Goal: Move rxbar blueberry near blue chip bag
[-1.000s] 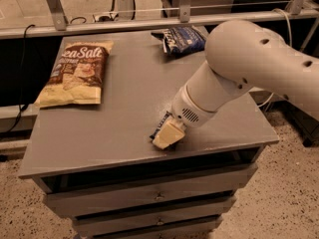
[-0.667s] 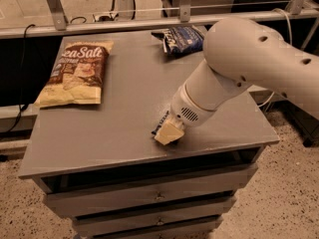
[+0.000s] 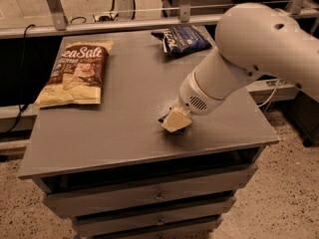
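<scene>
My gripper (image 3: 175, 121) is low over the grey table top (image 3: 124, 133), near the front and right of its middle, at the end of the big white arm (image 3: 249, 54). A small dark sliver (image 3: 163, 117) shows at the gripper's left edge, and it may be the rxbar blueberry. The rest of the bar is hidden by the gripper. The blue chip bag (image 3: 183, 38), dark blue with white lettering, lies at the table's back edge, well beyond the gripper.
A big yellow-and-brown "Sea Salt" bag (image 3: 75, 71) lies on the back left of the table. Drawers (image 3: 154, 195) sit below the table top. A metal rail (image 3: 124, 26) runs behind the table. There is speckled floor around it.
My gripper has moved a little toward the back right, closer to the blue chip bag. Both bags have stayed where they were.
</scene>
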